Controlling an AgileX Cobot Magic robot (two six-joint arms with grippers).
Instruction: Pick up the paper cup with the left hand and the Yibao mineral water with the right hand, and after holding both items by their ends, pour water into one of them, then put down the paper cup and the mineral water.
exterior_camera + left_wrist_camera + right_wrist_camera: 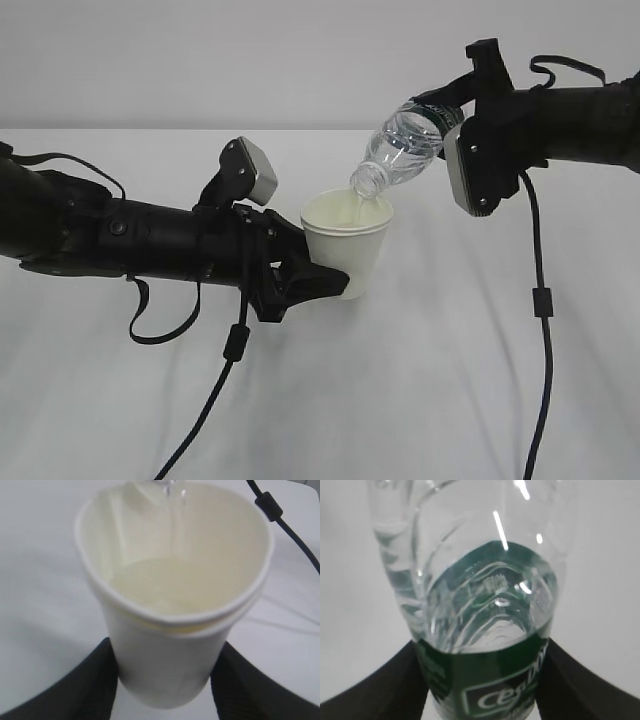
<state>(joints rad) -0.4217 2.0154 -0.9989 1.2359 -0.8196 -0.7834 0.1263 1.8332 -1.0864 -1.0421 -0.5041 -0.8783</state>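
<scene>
The left hand (312,280) grips the small white tapered paper cup (347,245) while the right hand (452,118) clamps the tilted clear ribbed green-labelled plastic bottle (400,148), its neck over the rim, water streaming in.

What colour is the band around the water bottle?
Dark green label with white lettering, clearest in the right wrist view.

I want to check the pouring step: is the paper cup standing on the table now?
No, the left gripper holds the paper cup by its lower part, clear of the table, while the tilted bottle pours into it.
</scene>
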